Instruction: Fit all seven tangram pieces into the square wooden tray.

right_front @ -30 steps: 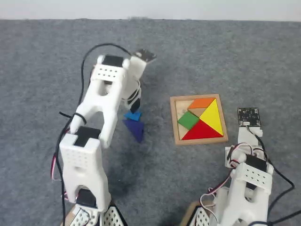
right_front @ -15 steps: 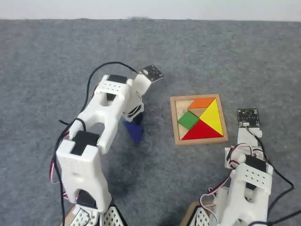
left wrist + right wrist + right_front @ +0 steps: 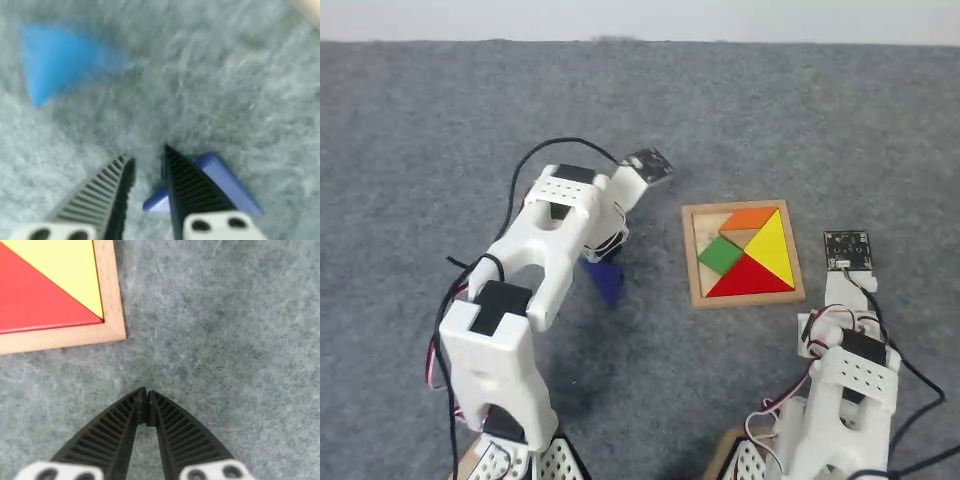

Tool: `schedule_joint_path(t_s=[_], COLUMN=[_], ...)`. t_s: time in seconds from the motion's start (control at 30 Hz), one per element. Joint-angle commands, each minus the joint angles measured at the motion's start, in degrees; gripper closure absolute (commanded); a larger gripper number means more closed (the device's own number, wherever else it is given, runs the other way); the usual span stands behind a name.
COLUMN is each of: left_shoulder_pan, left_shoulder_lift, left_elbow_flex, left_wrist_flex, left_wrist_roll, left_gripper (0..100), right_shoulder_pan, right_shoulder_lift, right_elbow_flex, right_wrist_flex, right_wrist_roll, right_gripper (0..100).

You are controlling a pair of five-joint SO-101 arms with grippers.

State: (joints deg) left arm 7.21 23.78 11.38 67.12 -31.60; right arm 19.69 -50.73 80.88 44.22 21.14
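The square wooden tray (image 3: 694, 262) lies right of centre and holds orange (image 3: 750, 217), green (image 3: 719, 255), yellow (image 3: 772, 250) and red (image 3: 747, 278) pieces. A dark blue triangle (image 3: 606, 281) lies on the carpet to its left. My left gripper (image 3: 611, 253) hangs just over that triangle's far end. In the left wrist view its tips (image 3: 147, 161) stand slightly open over bare carpet, with the dark blue triangle (image 3: 227, 185) against the outside of one finger (image 3: 185, 190). A light blue triangle (image 3: 52, 60) lies a little farther off. My right gripper (image 3: 145, 396) is shut over carpet near the tray's corner (image 3: 114, 320).
Grey carpet covers the whole table. The left arm's white links (image 3: 535, 260) and black cable (image 3: 510, 205) stretch from the front edge towards the middle. The right arm (image 3: 850, 380) stays at the front right, just short of the tray.
The left arm has come down towards the carpet and its wrist has turned. The light blue piece, visible beside the gripper one second ago, is now covered by the arm in the high view. The right arm has not moved.
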Motion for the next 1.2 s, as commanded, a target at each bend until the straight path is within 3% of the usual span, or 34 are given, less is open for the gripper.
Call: schedule_joint_path(t_s=[0.0, 0.27, 0.4, 0.53, 0.63, 0.7, 0.87, 1.17], left_shoulder_pan=[0.4, -1.9, -2.5, -1.5, -1.4, -1.4, -1.4, -1.3], left_shoulder_lift=[-2.5, -9.0, -8.9, -4.8, 0.8, 4.7, 17.2, 41.4], left_elbow_flex=[-2.5, -8.9, -12.7, -13.1, -13.1, -14.2, -25.0, -66.1], left_wrist_flex=[3.4, 4.0, -5.7, -20.5, -31.0, -35.3, -30.5, -3.3], left_wrist_roll=[-0.2, 2.4, 17.1, 32.1, 37.9, 37.3, 34.0, 31.6], left_gripper=[94, 93, 87, 80, 79, 79, 79, 79], right_shoulder_pan=[-0.7, -0.7, -0.8, -0.8, -0.8, -0.8, -0.8, -0.7], right_shoulder_lift=[-1.6, -1.6, -1.6, -1.6, -1.6, -1.6, -1.6, -1.6], right_elbow_flex=[-0.4, -0.4, -0.4, -0.4, -0.4, -0.4, -0.4, -0.4], right_wrist_flex=[-1.1, -1.1, -1.1, -1.1, -1.1, -1.1, -1.1, -1.1], right_wrist_roll=[1.1, 1.1, 1.1, 1.1, 1.1, 1.1, 1.1, 1.1], right_gripper=[99.0, 99.0, 99.0, 99.0, 99.0, 99.0, 99.0, 99.0])
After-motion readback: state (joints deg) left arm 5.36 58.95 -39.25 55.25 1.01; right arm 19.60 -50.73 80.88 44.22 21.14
